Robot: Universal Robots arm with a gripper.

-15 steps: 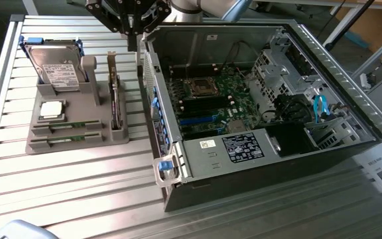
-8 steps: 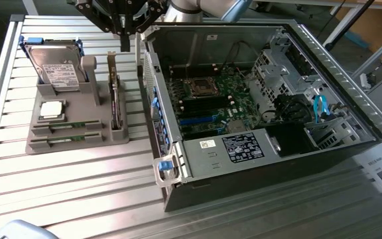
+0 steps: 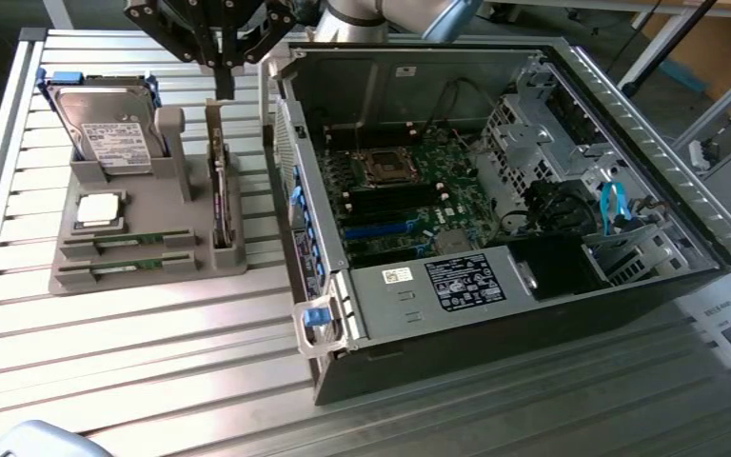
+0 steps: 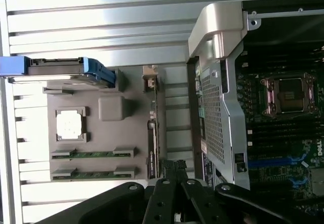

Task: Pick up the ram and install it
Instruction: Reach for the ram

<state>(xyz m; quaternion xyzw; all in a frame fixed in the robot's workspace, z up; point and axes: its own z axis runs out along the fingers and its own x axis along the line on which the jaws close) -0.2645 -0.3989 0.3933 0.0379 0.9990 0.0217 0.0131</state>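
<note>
While poised near the upright dark expansion card (image 3: pixel 222 205), gripper (image 3: pixel 222 88): black jointed fingers pressed together, pinching nothing.
Ram (image 3: pixel 128 244): thin green stick lying flat in a slot of the grey moulded holder (image 3: pixel 87 283), well apart from the gripper.
Twin stick (image 3: pixel 128 265): just beside it, alike.
Holder contents: square silver processor (image 3: pixel 99 209); hard drive (image 3: pixel 106 129) standing in a blue frame.
Computer case (image 3: pixel 493 352): open dark metal box on the exterior view's right, green motherboard (image 3: pixel 404 200) inside.
Table (image 3: pixel 149 381): ribbed silvery slats.
</note>
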